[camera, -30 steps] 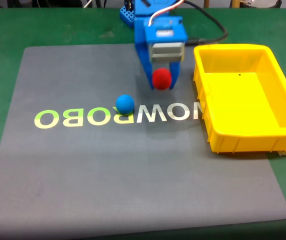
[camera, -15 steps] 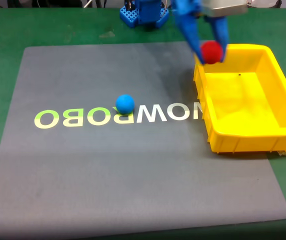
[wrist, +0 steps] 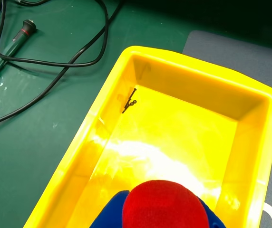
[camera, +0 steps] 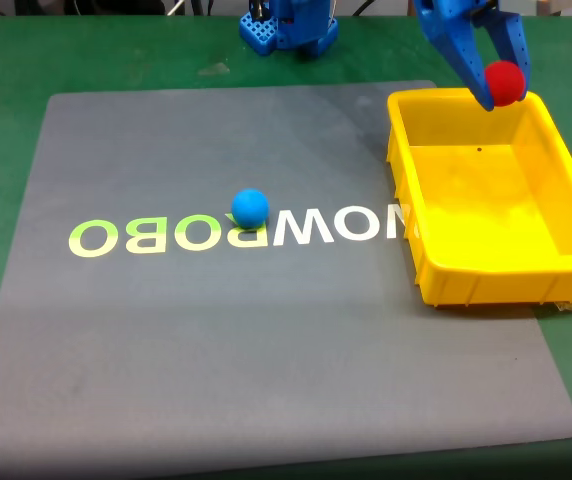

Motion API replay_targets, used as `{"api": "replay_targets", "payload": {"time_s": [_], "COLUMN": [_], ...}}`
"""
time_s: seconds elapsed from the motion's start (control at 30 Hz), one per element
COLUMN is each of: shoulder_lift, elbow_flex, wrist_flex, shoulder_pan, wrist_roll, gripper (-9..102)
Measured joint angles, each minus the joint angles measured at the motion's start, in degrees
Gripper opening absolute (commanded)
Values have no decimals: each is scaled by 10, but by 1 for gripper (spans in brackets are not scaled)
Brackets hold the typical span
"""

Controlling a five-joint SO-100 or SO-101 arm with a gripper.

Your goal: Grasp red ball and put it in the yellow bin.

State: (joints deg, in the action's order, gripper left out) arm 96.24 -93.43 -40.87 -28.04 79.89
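I see my gripper point(camera: 499, 88) pinching the red ball point(camera: 504, 82) above the yellow bin point(camera: 436, 275), at its far rim; blue ball point(camera: 250, 207) sits well apart on the grey mat point(camera: 266, 330), cables point(wrist: 55, 57) beside the bin

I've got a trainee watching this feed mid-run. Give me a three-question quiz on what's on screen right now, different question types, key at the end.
1. True or false: the small matte red ball already rests on the floor of the large yellow plastic bin.
2. Multiple choice: the small blue ball lies (A) inside the bin, (B) on the grey mat by the printed lettering, (C) in the claw.
3. Fill in: in the wrist view, directly beneath the red ball is the ______ of the yellow bin.

Key:
1. False: the blue claw holds it above the bin's far rim.
2. B.
3. Interior, bare except for a small dark speck near one wall.
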Motion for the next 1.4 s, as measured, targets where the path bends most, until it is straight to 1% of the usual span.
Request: {"api": "replay_targets", "payload": {"time_s": [0.13,0.17,0.23,0.37,0.57,0.67,0.77,0.9,1.07,1.23,1.4], "shoulder_lift": [0,0,0,0,25,62,133,270,504,711,832], "elbow_flex": [0,0,0,0,0,-7,-46,-134,-345,-540,-667], "wrist_flex": [0,0,0,0,0,-7,-39,-106,-149,-226,-290], "shoulder_pan": [0,0,1,4,12,18,27,54,125,203,258], "wrist_roll": [-4,-6,-13,-21,-24,-19,-11,1,60,111,137], "gripper": [29,33,38,40,40,38,34,23,1,0,0]}}
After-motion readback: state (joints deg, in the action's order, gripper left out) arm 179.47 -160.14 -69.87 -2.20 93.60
